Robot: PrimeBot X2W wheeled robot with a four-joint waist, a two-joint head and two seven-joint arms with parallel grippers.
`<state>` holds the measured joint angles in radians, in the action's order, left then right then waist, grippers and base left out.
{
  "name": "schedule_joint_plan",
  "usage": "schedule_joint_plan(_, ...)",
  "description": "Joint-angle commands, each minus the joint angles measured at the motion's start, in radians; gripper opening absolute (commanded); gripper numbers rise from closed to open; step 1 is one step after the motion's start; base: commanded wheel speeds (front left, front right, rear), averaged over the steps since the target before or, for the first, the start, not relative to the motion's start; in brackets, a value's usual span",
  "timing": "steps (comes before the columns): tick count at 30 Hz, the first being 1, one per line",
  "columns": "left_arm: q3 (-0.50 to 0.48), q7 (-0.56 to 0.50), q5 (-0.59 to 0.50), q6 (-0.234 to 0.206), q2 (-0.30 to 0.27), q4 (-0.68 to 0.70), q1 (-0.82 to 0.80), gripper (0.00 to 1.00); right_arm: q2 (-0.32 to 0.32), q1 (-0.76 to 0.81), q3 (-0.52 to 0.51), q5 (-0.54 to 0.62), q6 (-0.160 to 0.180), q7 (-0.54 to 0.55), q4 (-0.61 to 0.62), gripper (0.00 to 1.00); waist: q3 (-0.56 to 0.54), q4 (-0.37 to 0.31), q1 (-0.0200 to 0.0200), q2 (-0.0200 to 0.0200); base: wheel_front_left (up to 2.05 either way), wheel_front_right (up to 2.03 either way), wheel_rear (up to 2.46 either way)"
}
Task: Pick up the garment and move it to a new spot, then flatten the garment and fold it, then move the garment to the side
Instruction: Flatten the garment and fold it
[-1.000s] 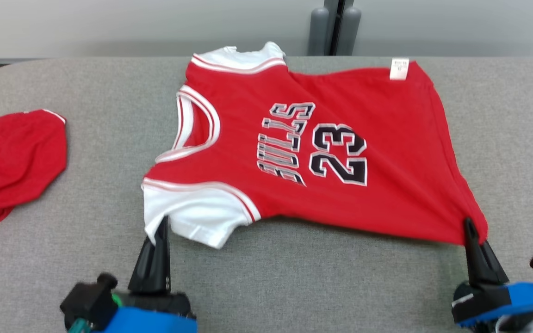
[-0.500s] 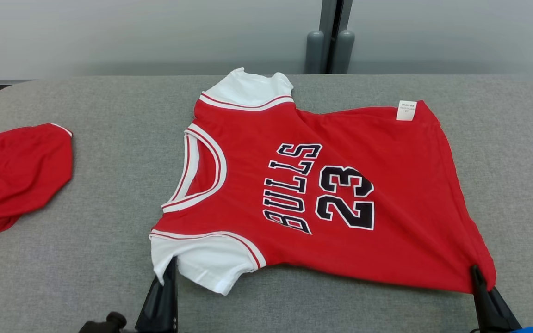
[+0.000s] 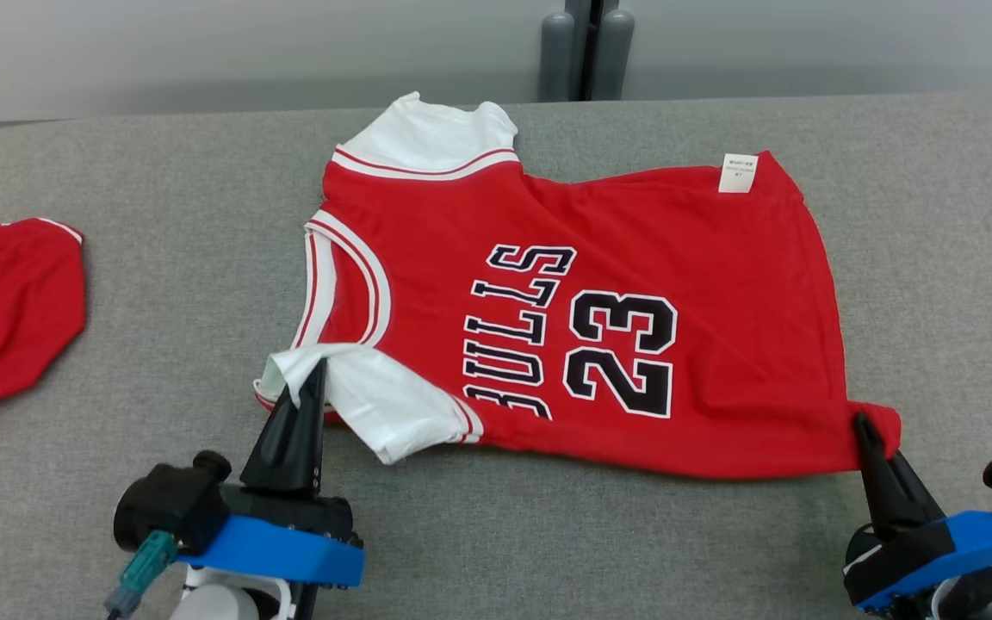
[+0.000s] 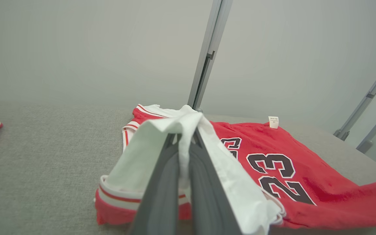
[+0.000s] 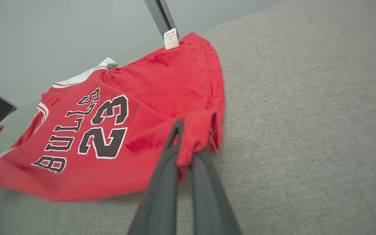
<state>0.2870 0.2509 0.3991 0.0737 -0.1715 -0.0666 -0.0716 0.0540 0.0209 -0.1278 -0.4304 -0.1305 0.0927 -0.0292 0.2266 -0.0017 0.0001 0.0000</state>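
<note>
The garment (image 3: 599, 258) is a red jersey with white sleeves and "BULLS 23" in black, spread sideways on the grey table (image 3: 160, 258). My left gripper (image 3: 311, 379) is shut on the near white sleeve, which is lifted and turned over toward the jersey's body. In the left wrist view that sleeve (image 4: 142, 160) drapes over my left gripper (image 4: 184, 138). My right gripper (image 3: 862, 426) is shut on the near red hem corner, and the right wrist view shows that corner (image 5: 201, 130) bunched between my right gripper (image 5: 186, 143) fingers, raised a little off the table.
A second red cloth (image 3: 5, 319) lies at the table's left edge. Two grey posts (image 3: 578, 52) stand behind the table against a pale wall. Bare grey table surface runs along the near edge and to the right of the jersey.
The head camera has shifted. My left gripper has carried the near white sleeve up and over toward the jersey's body. My right gripper has brought the near hem corner slightly inward.
</note>
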Motion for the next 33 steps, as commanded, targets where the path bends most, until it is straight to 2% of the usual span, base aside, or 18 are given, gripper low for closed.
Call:
schedule_joint_plan(1, -0.001, 0.001, -0.002, 0.007, -0.006, -0.018, -0.037, 0.0, -0.002, -0.023, 0.004, -0.008, -0.001, 0.01, -0.007, 0.0, 0.008, -0.001, -0.0001, 0.0, 0.0, 0.0, 0.0)
schedule_joint_plan(17, 0.026, 0.012, -0.005, 0.05, -0.039, -0.294, -0.318, 0.0, 0.002, -0.232, 0.001, 0.003, -0.001, 0.084, -0.098, 0.0, 0.09, -0.029, -0.0001, 0.0, 0.0, 0.0, 0.0)
schedule_joint_plan(18, 0.03, 0.013, -0.005, 0.049, -0.038, -0.313, -0.331, 0.0, 0.007, -0.245, 0.004, 0.008, -0.001, 0.08, -0.104, 0.19, 0.092, -0.029, -0.0001, 0.0, 0.0, 0.0, 0.0)
schedule_joint_plan(19, 0.029, 0.014, -0.002, 0.05, -0.035, -0.328, -0.345, 0.0, 0.01, -0.257, 0.007, 0.012, -0.001, 0.073, -0.109, 1.0, 0.094, -0.028, -0.0001, 0.0, 0.0, 0.0, 0.0)
schedule_joint_plan(20, 0.025, 0.014, -0.002, 0.05, -0.033, -0.344, -0.358, 0.39, 0.016, -0.265, 0.011, 0.021, -0.001, 0.069, -0.117, 1.0, 0.094, -0.027, -0.0001, 0.0, 0.0, 0.0, 0.0)
schedule_joint_plan(21, 0.026, 0.014, -0.005, 0.051, -0.03, -0.359, -0.367, 1.0, 0.023, -0.269, 0.015, 0.029, -0.001, 0.06, -0.122, 1.0, 0.093, -0.024, -0.0001, 0.0, 0.0, 0.0, 0.0)
schedule_joint_plan(26, 0.01, 0.015, -0.014, 0.052, -0.011, -0.388, -0.383, 1.0, 0.059, -0.241, 0.013, 0.059, -0.001, 0.016, -0.124, 1.0, 0.074, -0.01, -0.0001, 0.0, 0.0, 0.0, 0.0)
schedule_joint_plan(33, -0.031, 0.015, -0.044, 0.054, -0.015, -0.361, -0.275, 1.0, 0.094, -0.15, 0.01, 0.086, -0.001, 0.018, -0.103, 1.0, 0.035, -0.005, -0.0001, 0.0, 0.0, 0.0, 0.0)
